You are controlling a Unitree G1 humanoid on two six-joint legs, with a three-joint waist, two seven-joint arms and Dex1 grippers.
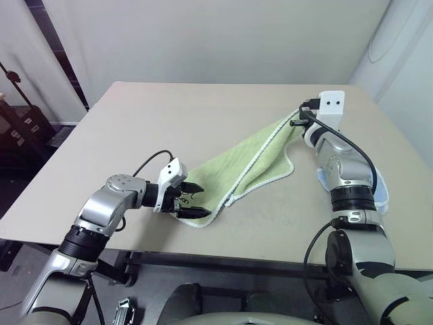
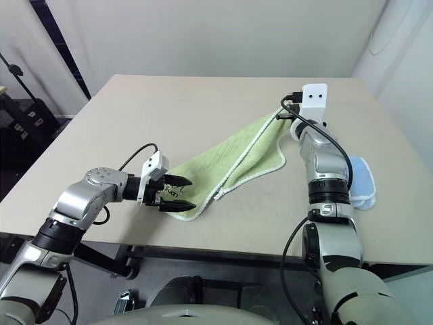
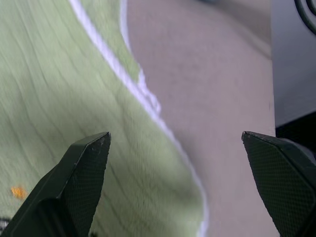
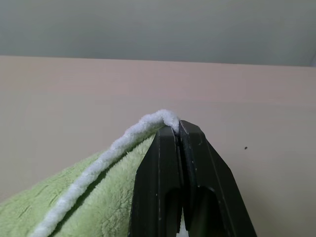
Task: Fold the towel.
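towel (image 1: 252, 164): light green terry, white stitched edging, stretched diagonally across the table (image 1: 169, 122). Far corner is lifted off the surface, near corner lies flat by the table's front edge. Middle sags in a loose fold that drapes back onto the tabletop.

right gripper (image 4: 178, 129): fingers pinched shut on the towel's far corner; the white edging bunches up right at the fingertips (clear in the right wrist view). Holds that corner above the table, toward the far right of the table.

left gripper (image 2: 177, 193): jaws wide apart, nothing between them. Sits at the towel's near corner, close to the table's front edge, pointing along the cloth. One finger (image 3: 81, 170) is over the green terry, the other is over bare tabletop past the white hem (so the hem runs between the two). Cannot tell if either finger touches the cloth.

towel marking (image 2: 172, 195): dark embroidered scribble at the near corner, partly hidden behind the left gripper's fingers; not readable.

blue towel (image 2: 360, 179): smaller, light blue, lying flat near the table's right edge, just behind the right forearm, apart from the green towel.

table: beige top, otherwise bare around the towel.
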